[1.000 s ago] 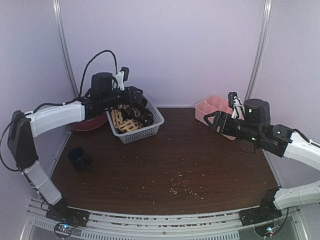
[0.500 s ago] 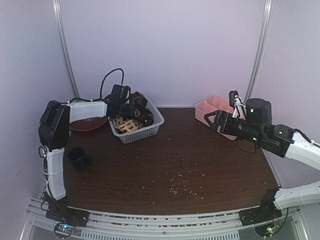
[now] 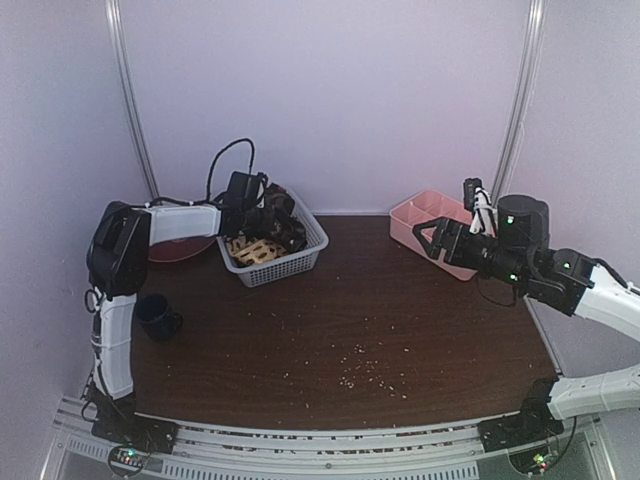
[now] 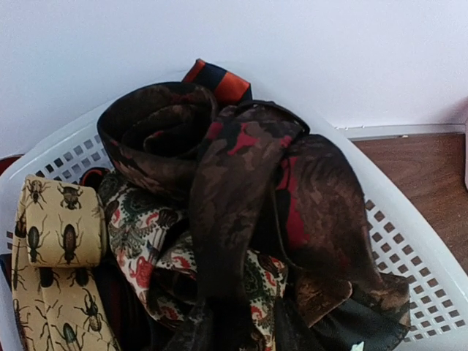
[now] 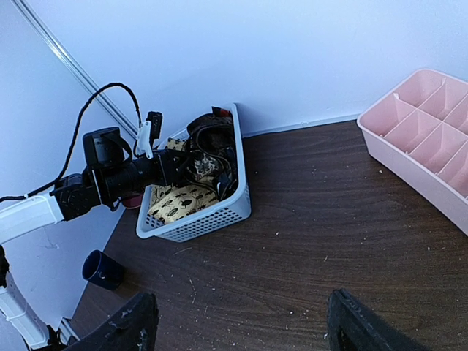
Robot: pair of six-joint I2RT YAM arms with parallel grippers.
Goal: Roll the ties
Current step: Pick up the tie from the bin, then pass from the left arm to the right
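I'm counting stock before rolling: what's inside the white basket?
Tangled ties: dark brown ones on top, a tan beetle-print tie, a cream paisley tie, a red-striped end behind. The floor of the basket is covered.

Tan beetle-print tie (image 4: 62,234), brown-red tie (image 4: 234,175), white basket (image 4: 409,270).

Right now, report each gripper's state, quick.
Left gripper: in the basket among the ties; open or shut cannot be told.
Right gripper: open, holding nothing.

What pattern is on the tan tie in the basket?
Dark beetles on the tan tie, left wrist view.
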